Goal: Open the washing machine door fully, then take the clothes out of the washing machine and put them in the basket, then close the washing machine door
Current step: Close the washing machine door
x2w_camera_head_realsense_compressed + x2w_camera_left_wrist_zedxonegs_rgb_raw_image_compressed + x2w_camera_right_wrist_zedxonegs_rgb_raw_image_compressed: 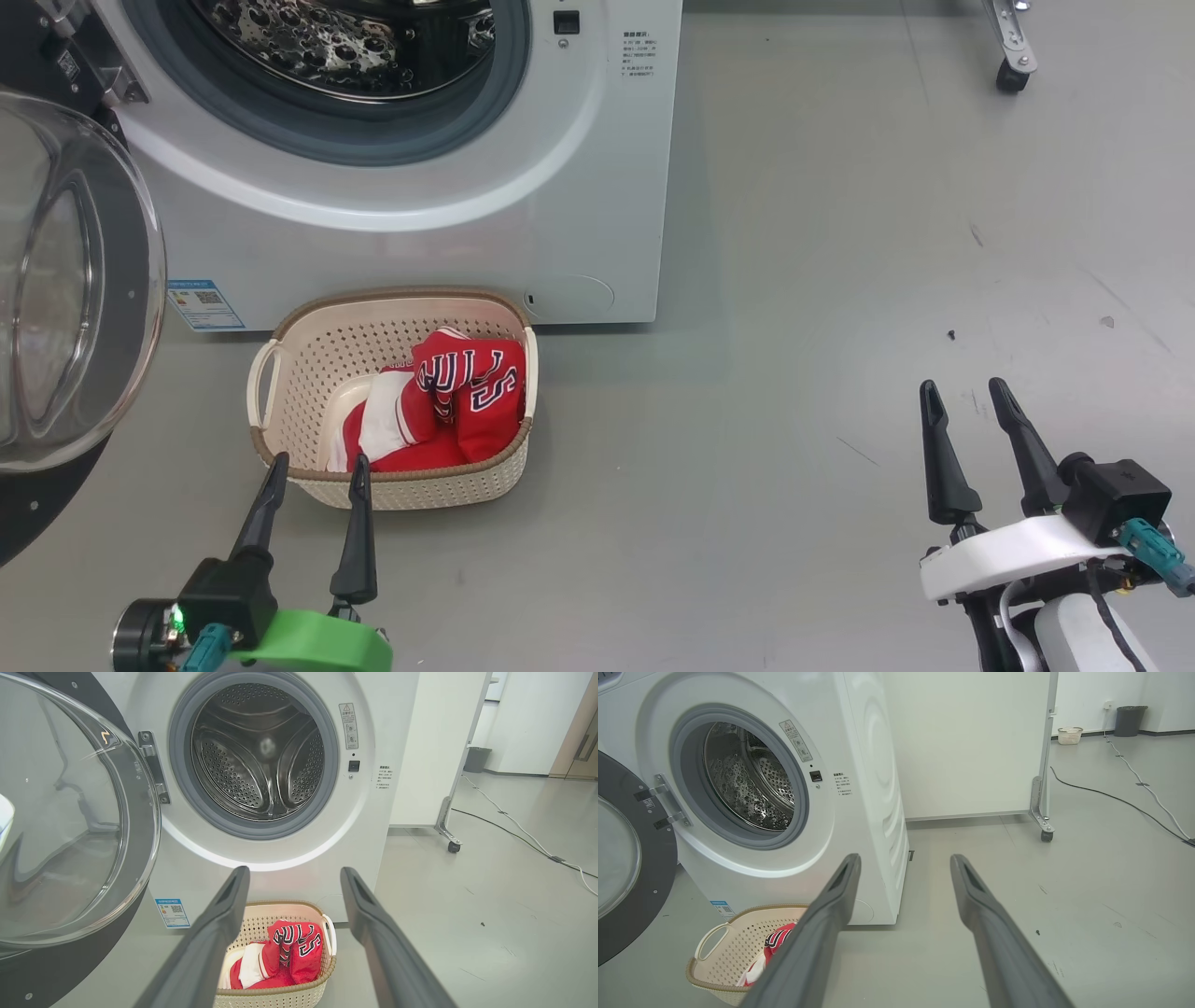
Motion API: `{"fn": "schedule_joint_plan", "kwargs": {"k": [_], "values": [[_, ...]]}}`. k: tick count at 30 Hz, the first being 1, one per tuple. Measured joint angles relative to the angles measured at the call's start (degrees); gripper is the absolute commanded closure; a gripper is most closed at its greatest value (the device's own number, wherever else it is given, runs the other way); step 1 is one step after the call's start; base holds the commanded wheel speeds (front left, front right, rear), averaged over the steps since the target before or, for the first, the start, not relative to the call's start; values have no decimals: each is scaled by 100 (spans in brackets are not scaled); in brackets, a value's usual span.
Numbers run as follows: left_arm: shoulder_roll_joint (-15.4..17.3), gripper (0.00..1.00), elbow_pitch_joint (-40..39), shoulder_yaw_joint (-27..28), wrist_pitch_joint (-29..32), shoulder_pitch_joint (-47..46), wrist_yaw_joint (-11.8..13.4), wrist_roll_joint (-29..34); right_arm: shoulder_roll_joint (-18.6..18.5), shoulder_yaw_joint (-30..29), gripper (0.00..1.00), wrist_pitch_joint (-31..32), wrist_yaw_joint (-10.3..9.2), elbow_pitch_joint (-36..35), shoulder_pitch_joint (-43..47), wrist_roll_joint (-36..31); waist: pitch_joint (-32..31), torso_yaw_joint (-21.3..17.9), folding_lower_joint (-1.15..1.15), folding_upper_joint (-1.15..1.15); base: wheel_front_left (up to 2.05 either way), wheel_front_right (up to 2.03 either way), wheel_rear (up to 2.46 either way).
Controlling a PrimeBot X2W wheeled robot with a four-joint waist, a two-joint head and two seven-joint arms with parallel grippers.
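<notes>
Washing machine door (65, 299) stands swung wide at your left, hinged to the washing machine (597, 187). It's likely rigid and heavy-ish with a slick rim, so push the black rim far from the hinge. Jersey (467, 392) sits in the basket (401, 295). Left gripper (319, 462) and right gripper (962, 385) are spread and empty.

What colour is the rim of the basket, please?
The rim of the basket is brown with a woven look; the head view shows it best.

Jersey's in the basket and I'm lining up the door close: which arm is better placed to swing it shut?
Likely left. The open washing machine door hangs on the robot's left, near the open left hand; the right hand sits far off to the right.
</notes>
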Motion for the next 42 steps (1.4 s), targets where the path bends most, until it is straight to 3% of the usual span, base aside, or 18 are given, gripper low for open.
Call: {"fn": "schedule_joint_plan", "kwargs": {"k": [32, 42], "values": [[0, 0, 10, -54, 0, -1, 5, 8, -5, 18, 0, 0, 0, 19, -2, 1, -46, 29, 0, 0, 0, 0, 0], [1, 0, 10, -164, 0, -3, 8, 7, -44, 19, 0, 0, 0, -73, 2, 1, 10, 264, 0, 0, 0, 0, 0]]}}
